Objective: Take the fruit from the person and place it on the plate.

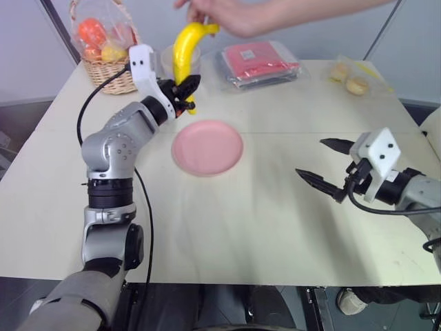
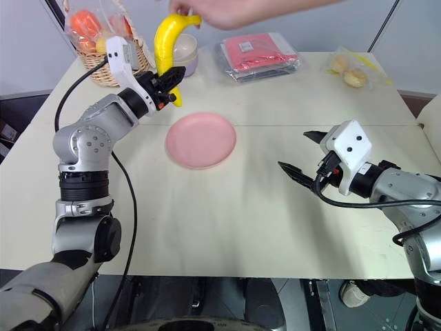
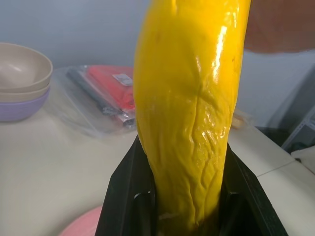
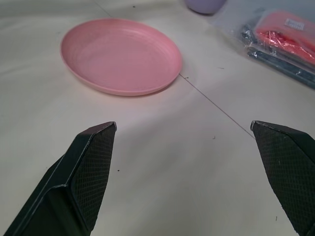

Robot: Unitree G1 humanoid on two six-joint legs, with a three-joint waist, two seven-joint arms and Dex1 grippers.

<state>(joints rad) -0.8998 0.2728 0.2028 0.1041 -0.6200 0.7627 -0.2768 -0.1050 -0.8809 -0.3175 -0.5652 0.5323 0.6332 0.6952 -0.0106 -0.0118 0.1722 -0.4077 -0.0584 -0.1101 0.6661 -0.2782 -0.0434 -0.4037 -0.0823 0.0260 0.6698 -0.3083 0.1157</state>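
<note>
A person's hand (image 1: 234,15) reaches in from the far side and holds the top end of the fruit, a long yellow banana (image 1: 187,49) hanging upright above the table. My left gripper (image 1: 186,93) is shut on the banana's lower part, just behind the pink plate (image 1: 207,147). In the left wrist view the banana (image 3: 192,123) stands squeezed between the black fingers (image 3: 125,196). Over the table to the right of the plate, my right gripper (image 1: 310,157) is open and holds nothing. Its wrist view looks past its wide-spread fingers (image 4: 93,162) at the plate (image 4: 120,54).
A wicker basket (image 1: 107,72) with small fruits stands at the far left corner. Stacked bowls (image 1: 167,61) sit beside it behind the banana. A plastic-wrapped red packet (image 1: 260,61) and a bag of pastries (image 1: 350,77) lie along the far edge.
</note>
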